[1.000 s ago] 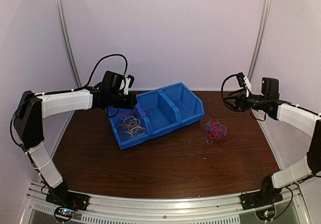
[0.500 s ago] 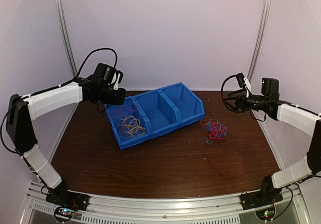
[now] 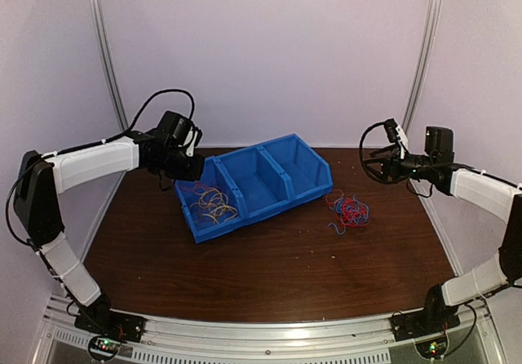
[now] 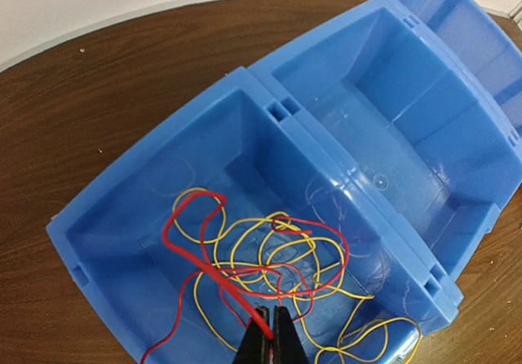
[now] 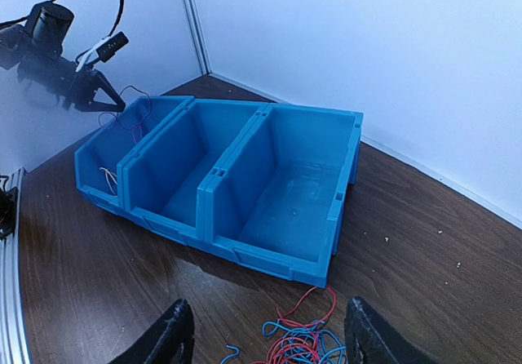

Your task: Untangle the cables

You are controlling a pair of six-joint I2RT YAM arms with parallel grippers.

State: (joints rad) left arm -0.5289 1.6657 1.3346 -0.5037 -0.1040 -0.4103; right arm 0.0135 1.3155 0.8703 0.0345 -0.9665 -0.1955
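Note:
A bunch of yellow and red cables (image 4: pixel 277 258) lies in the left compartment of the blue bin (image 4: pixel 269 107); the top view shows these cables (image 3: pixel 212 203) too. My left gripper (image 4: pixel 273 319) hovers over that compartment's back corner, shut on a red cable that rises from the bunch. From above, the left gripper (image 3: pixel 198 168) is at the bin's (image 3: pixel 287 186) left end. A red and blue bunch of cables (image 3: pixel 348 211) lies on the table right of the bin. My right gripper (image 3: pixel 371 166) hangs open above and right of it, holding nothing; its wrist view shows that bunch (image 5: pixel 302 348) below the gripper (image 5: pixel 267 313).
The bin's middle and right compartments (image 5: pixel 285 201) hold nothing. A small blue wire piece (image 5: pixel 232 350) lies on the dark wooden table (image 3: pixel 269 266). Walls and metal posts (image 3: pixel 106 54) close in the back and sides.
My left gripper has shifted left, from over the bin's left compartment to its back left corner, still shut. The right arm has not moved.

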